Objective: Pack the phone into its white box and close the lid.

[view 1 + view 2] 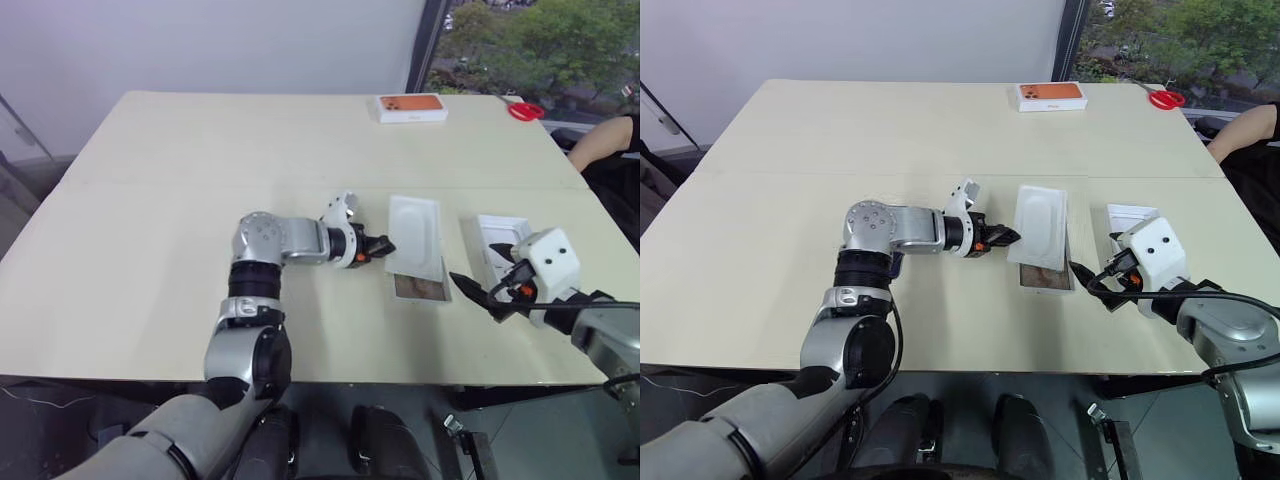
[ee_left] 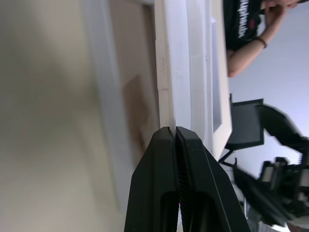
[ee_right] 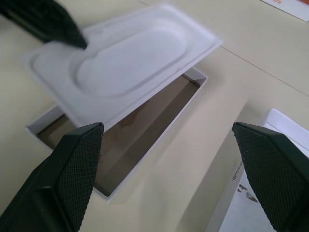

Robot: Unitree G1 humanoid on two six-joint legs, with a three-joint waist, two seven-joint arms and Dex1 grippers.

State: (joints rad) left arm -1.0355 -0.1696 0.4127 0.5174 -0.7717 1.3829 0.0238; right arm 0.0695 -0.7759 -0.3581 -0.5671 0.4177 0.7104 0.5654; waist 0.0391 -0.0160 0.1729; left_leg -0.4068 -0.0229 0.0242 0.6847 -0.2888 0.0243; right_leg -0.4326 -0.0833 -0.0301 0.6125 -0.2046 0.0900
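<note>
my left fingers pinch the edge of a white moulded insert with an oval recess, held tilted over the shallow white cardboard box on the beige surface. my right fingers are spread wide, beside the white lid.

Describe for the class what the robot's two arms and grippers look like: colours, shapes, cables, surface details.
The left arm is silver-grey metal with rounded joints and black rings, ending in a white wrist. The right arm is grey with a boxy white wrist housing bearing two dark dots, and black cables loop beside it. The left gripper and right gripper each have two black tapering fingers with a fine cross-hatched texture.
</note>
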